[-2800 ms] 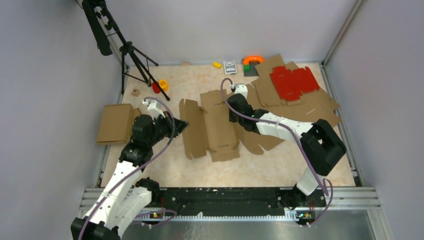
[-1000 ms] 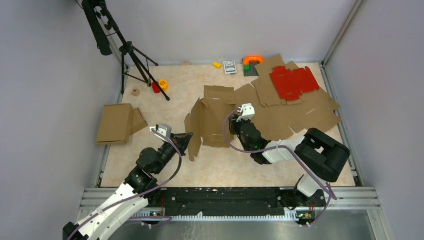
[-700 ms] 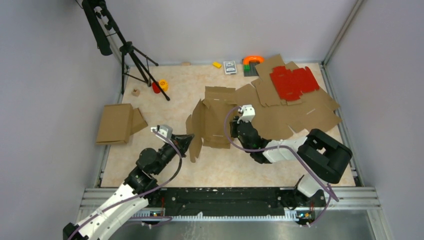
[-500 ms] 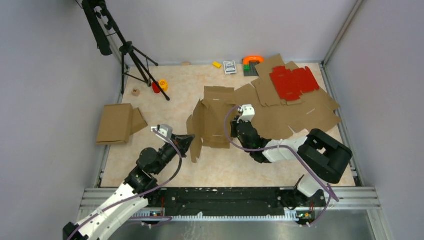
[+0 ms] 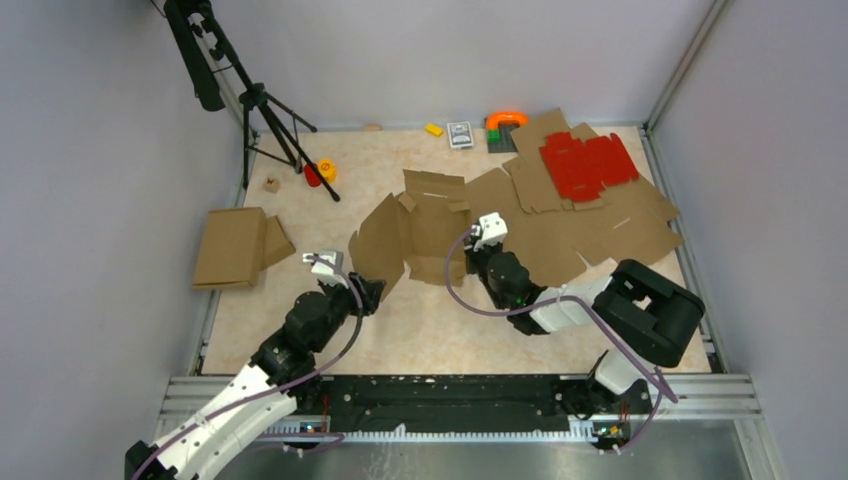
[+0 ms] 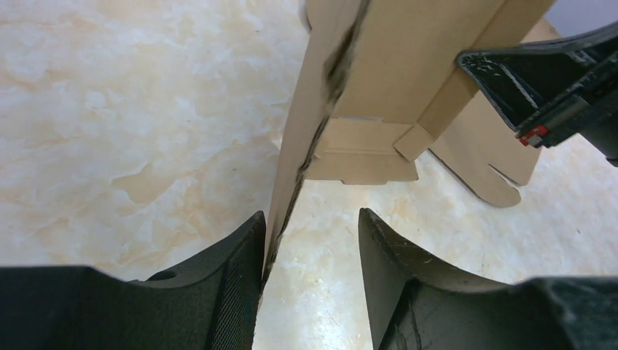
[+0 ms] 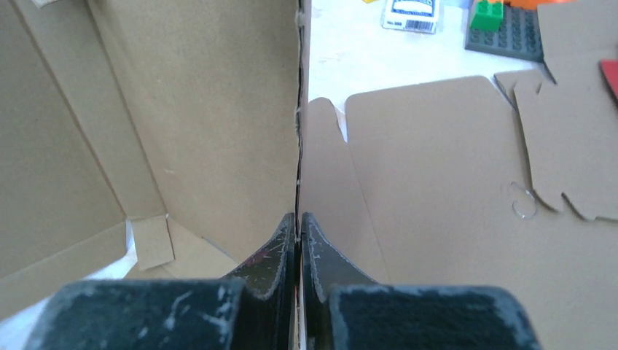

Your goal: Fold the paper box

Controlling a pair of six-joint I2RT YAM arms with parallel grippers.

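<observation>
**One grip released, one grip made**

Left gripper [image 6: 310,219] was pinched shut on the box's left flap [image 6: 299,146] a second ago. Now its jaws stand partway apart. The flap edge still sits in the gap and leans on one finger [image 6: 233,284], but nothing squeezes it.

From the top view, that left flap has sagged outward, away from the base. Half a second ago it stood near upright.

Right gripper [image 7: 299,219] has closed within the same second. Its pads are now clamped tight on the thin top edge of the right wall [image 7: 218,109], with almost no gap between them.

The paper box [image 5: 420,225] sits mid-table [image 5: 450,330] between the two arms, partly erected. The base is down, the rear and right walls are up, and the left flap leans out. Its right side is just beside the flat brown sheets [image 5: 600,225] that carry the red sheet [image 5: 588,165].

My read is that this is a handover. The right arm anchors the box so the left can regrip or push.

- **Cost:** the left wall has lost its angle and needs raising again before any tab can tuck.
- **Risk:** the right pinch is the only hold, so a hard shove from the left could pivot the whole box around it. I'd go in slow and low on the flap.
</observation>
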